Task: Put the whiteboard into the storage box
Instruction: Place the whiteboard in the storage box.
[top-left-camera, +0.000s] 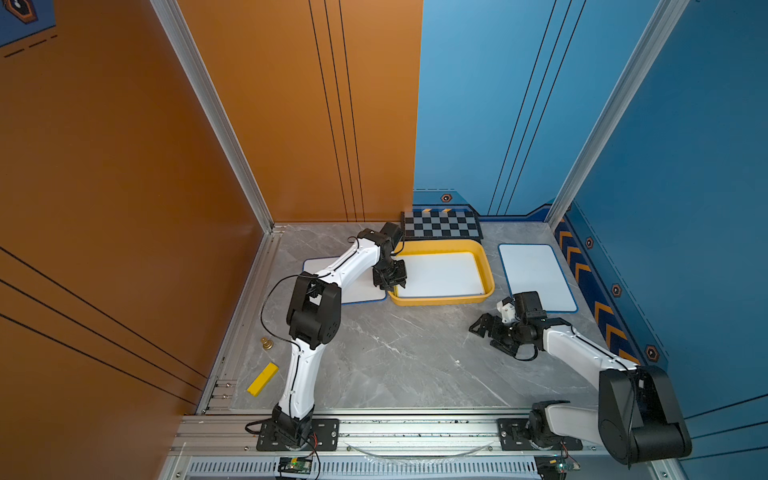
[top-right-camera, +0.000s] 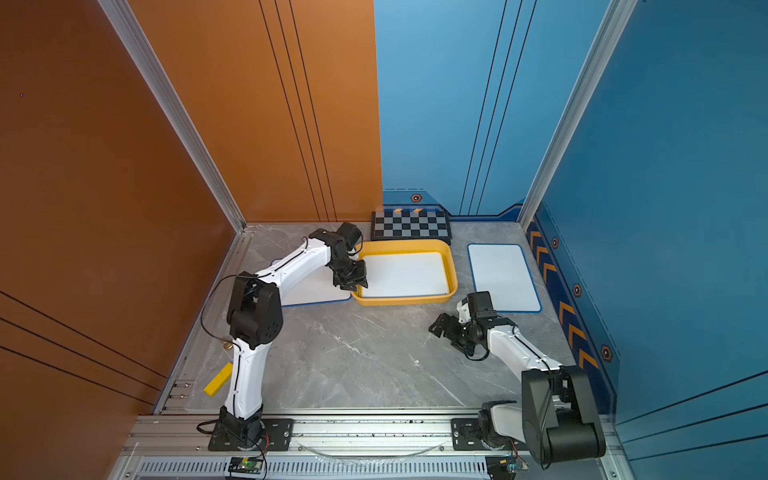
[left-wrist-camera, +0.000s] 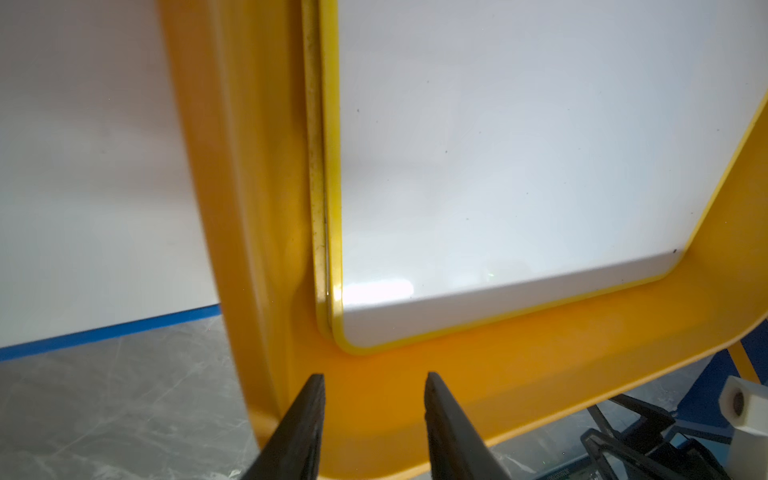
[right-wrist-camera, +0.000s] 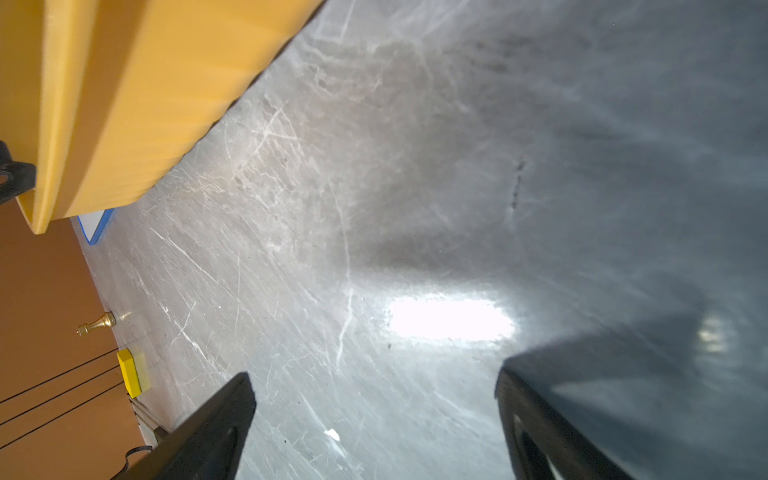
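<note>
One whiteboard is already laid flat in the storage box; a blue-edged whiteboard is left on the counter beside it. Probably light, stiff, slick: best pinched at the rim. Nothing is held: left jaws half spread over the box corner, right jaws wide.

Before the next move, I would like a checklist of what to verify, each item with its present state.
1. Stored whiteboard lies inside the storage box: ok.
2. Left gripper open and empty, over the box's near corner: ok.
3. Right gripper open and empty, above the table: ok.
4. All whiteboards stored: not ok; the left whiteboard and the right whiteboard lie on the table beside the box.
5. Box has room for another board: cannot tell.
</note>
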